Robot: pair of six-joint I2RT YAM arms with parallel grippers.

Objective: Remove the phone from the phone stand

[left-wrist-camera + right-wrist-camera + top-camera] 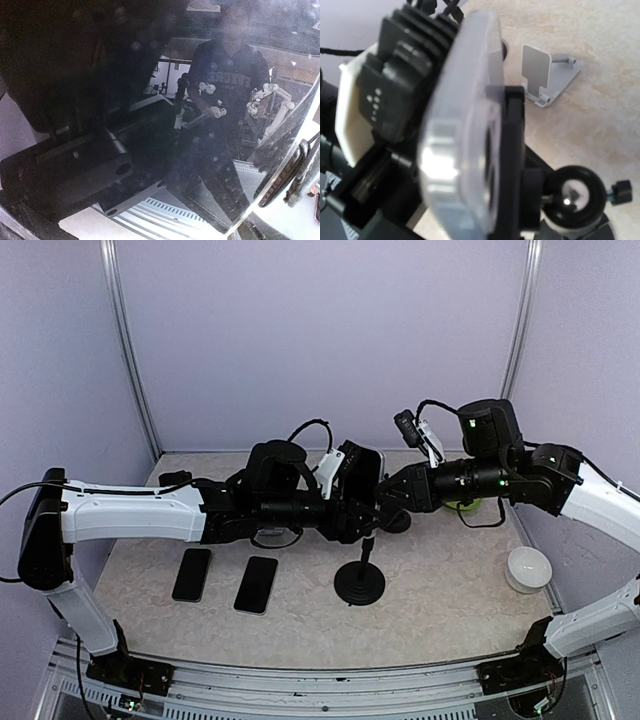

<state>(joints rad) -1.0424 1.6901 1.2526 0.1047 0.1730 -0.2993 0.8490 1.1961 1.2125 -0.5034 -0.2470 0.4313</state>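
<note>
Phone (362, 472) on phone stand (359, 583), middle. Left claw (345, 502), right claw (388, 502) crowd it (grip: cannot tell). White bowl (528, 568) at 4 o'clock, inside unclear.

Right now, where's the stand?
Top view, mid-table: the stand sits between a flat phone on its left and a white bowl far right.

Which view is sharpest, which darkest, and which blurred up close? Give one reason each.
Top external: sharpest, evenly lit, only soft shadows around the phone stand. Left wrist: darkest, mostly murky reflections on something glossy. Right wrist: the phone, close to the lens, is blurred; the grey stand behind looks crisper.
</note>
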